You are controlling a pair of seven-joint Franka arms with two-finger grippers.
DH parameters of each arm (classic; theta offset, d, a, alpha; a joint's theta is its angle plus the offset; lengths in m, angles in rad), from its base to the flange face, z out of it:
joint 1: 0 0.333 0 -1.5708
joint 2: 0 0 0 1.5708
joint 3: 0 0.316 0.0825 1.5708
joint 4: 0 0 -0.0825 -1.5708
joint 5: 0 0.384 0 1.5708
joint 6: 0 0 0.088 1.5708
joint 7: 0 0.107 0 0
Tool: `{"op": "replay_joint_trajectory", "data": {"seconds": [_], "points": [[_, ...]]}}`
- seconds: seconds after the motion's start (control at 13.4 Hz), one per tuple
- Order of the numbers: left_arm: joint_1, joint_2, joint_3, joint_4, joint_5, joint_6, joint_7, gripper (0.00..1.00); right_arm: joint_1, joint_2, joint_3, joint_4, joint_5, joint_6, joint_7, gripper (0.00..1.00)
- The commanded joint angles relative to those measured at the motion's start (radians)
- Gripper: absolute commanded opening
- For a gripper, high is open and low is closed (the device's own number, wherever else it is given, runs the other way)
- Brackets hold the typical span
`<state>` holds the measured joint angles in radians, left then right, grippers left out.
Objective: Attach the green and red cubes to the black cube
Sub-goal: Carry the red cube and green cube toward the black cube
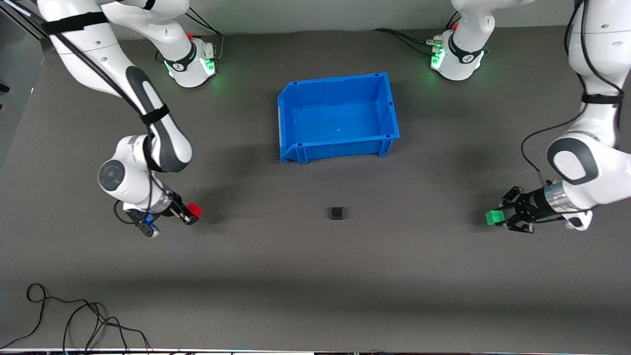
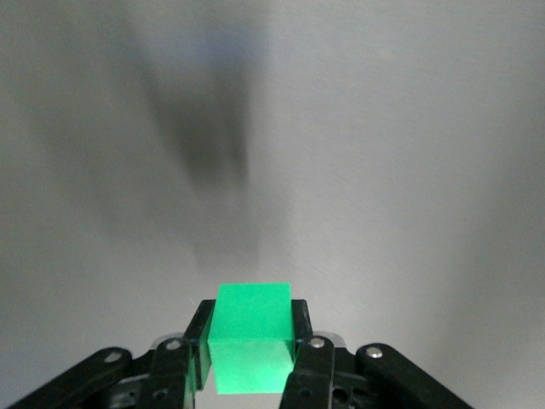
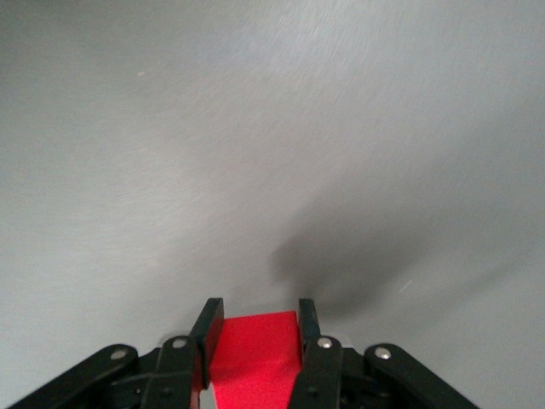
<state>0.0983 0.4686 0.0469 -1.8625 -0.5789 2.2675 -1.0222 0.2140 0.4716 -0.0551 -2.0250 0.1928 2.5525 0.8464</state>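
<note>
The black cube (image 1: 337, 213) sits alone on the dark table mat, nearer to the front camera than the blue bin. My left gripper (image 1: 499, 217) is shut on the green cube (image 1: 494, 217) and holds it well above the mat toward the left arm's end of the table. In the left wrist view the green cube (image 2: 252, 336) sits between the two pads. My right gripper (image 1: 193, 212) is shut on the red cube (image 1: 195, 210) and holds it above the mat toward the right arm's end. In the right wrist view the red cube (image 3: 254, 358) fills the gap between the pads.
An empty blue bin (image 1: 389, 111) stands farther from the front camera than the black cube, between the two arm bases. Loose black cables (image 1: 74, 320) lie at the table's near edge toward the right arm's end.
</note>
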Motion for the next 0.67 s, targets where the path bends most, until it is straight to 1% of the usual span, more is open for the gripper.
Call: {"op": "replay_joint_trajectory", "data": {"seconds": [0.0,0.22,0.37,0.6], "points": [[-0.020,0.025,-0.001,0.121,0.053,-0.082,-0.169,0.37,0.071,0.033,-0.006,0.077,0.019,-0.015,0.256,0.00],[-0.121,0.053,-0.002,0.170,0.050,-0.071,-0.298,0.37,0.180,0.132,-0.009,0.208,0.008,-0.020,0.614,0.00],[-0.199,0.071,-0.002,0.190,0.050,-0.062,-0.382,0.37,0.243,0.209,-0.011,0.309,0.005,-0.035,0.786,0.00],[-0.346,0.116,-0.002,0.209,0.048,-0.005,-0.453,0.37,0.297,0.295,-0.012,0.435,0.004,-0.075,0.972,0.00]]}}
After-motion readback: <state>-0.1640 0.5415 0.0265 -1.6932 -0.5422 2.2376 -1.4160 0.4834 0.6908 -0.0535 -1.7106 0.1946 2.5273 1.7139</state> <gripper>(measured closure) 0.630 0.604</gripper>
